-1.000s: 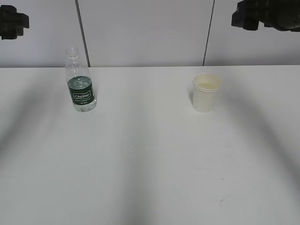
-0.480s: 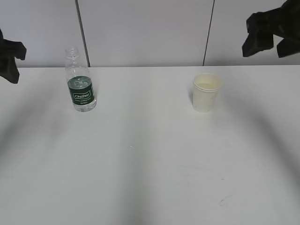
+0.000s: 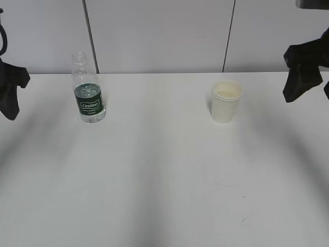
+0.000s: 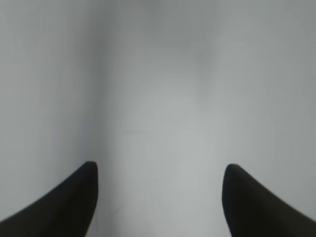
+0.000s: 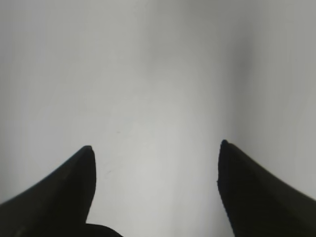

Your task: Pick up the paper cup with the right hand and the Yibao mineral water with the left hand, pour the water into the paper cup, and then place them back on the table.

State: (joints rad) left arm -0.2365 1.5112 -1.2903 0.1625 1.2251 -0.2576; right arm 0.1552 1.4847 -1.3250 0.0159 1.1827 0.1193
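Observation:
The Yibao mineral water (image 3: pixel 88 93), a clear capless bottle with a dark green label, stands upright at the back left of the white table (image 3: pixel 164 180). The cream paper cup (image 3: pixel 226 101) stands upright at the back right. My left gripper (image 3: pixel 9 92) hangs at the left edge of the exterior view, well left of the bottle. My right gripper (image 3: pixel 303 77) hangs at the right edge, right of the cup. Both wrist views show open jaws, left gripper (image 4: pixel 159 170) and right gripper (image 5: pixel 155 150), over bare white tabletop, holding nothing.
A pale panelled wall (image 3: pixel 159 36) with dark vertical seams rises behind the table's far edge. Soft arm shadows lie across the tabletop.
Both grippers have come down from the top corners of the exterior view toward table level. The bottle and cup have not moved.

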